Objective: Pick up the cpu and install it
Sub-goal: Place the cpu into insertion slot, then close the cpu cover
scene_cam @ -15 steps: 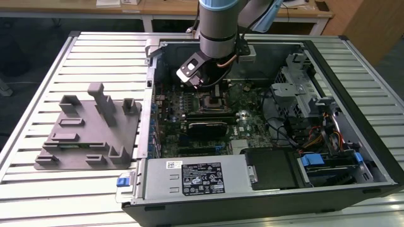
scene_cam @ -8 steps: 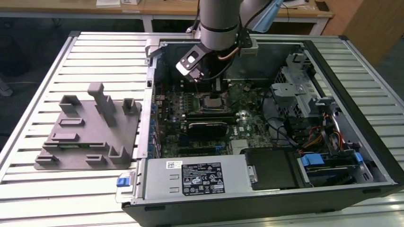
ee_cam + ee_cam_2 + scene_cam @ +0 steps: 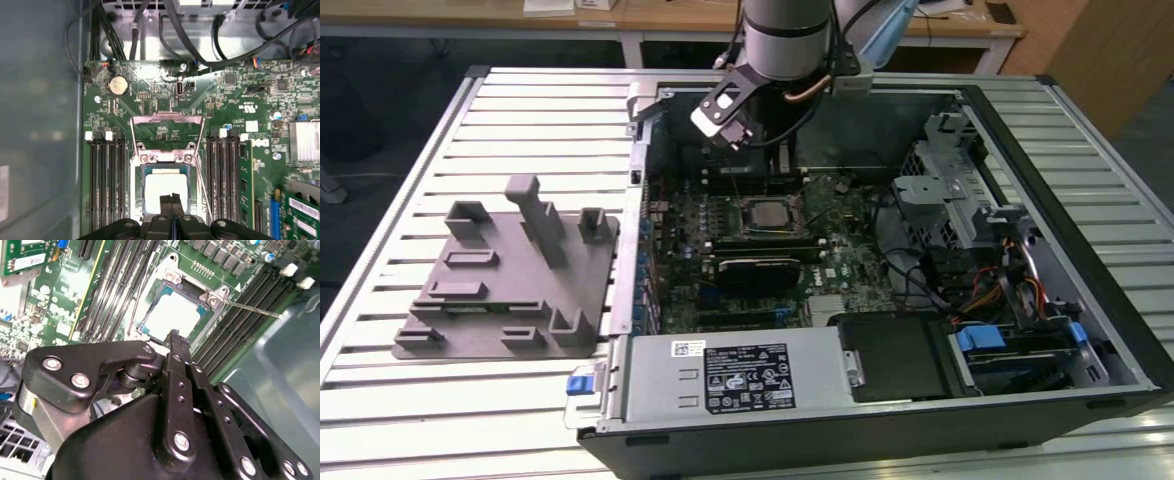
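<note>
gripper (image 3: 172, 198) fingers pressed together, holding nothing; in the first wrist view i see the tips over the cpu (image 3: 162, 185), contact unclear. cpu lies flat in the motherboard (image 3: 160, 95) socket, metal load frame (image 3: 167, 120) standing open.

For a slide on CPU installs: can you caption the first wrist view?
Shut gripper poised over the cpu lying in the motherboard socket, load plate raised open.

One cpu (image 3: 165, 186), one motherboard (image 3: 165, 100), one computer case (image 3: 854, 442), one fixture plate (image 3: 480, 300).
</note>
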Controlling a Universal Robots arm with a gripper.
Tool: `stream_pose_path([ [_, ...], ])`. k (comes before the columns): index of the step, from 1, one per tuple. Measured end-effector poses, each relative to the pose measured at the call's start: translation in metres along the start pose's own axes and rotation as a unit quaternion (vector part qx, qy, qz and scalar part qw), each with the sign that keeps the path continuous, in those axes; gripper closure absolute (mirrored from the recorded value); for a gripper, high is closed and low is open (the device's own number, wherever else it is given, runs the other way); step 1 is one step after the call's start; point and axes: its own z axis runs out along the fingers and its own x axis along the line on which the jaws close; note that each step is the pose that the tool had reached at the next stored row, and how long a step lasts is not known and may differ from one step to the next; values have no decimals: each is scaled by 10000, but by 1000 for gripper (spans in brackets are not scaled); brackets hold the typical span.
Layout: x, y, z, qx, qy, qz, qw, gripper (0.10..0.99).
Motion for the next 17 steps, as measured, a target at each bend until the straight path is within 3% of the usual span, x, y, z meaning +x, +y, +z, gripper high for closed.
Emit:
stream_pose_path([
  [17,0,4,-10,0,2,-1,10000,980],
])
